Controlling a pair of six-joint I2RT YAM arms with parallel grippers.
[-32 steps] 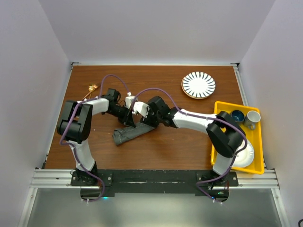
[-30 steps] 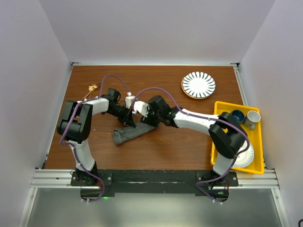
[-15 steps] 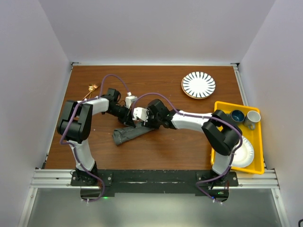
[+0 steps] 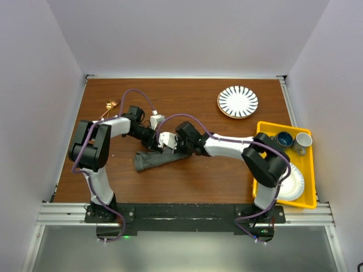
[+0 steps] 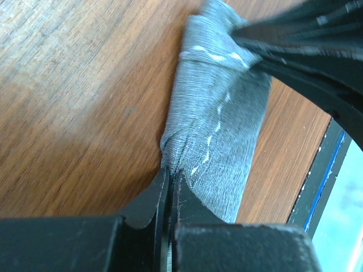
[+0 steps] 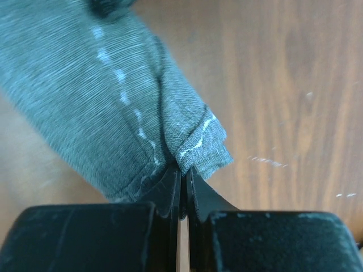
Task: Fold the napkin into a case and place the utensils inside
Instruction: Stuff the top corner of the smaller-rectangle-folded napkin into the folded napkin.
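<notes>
The dark grey napkin (image 4: 154,159) lies as a narrow folded strip on the brown table, left of centre. My left gripper (image 4: 153,144) is shut on a pinch of its fabric near the strip's upper end; the left wrist view shows the napkin (image 5: 224,119) running away from the left gripper (image 5: 170,173). My right gripper (image 4: 170,148) is shut on a hemmed corner of the cloth just beside it, and in the right wrist view the napkin (image 6: 96,107) bunches above the right gripper (image 6: 182,170). The gold utensils (image 4: 109,105) lie at the far left, apart from both grippers.
A striped plate (image 4: 237,101) sits at the back right. A yellow tray (image 4: 311,195) at the right edge holds two cups and a white dish. The right arm's fingers (image 5: 306,51) cross the top right of the left wrist view.
My right gripper has moved down onto the napkin's end and shut on its corner. The strip has shifted slightly. The left gripper has kept its hold.
</notes>
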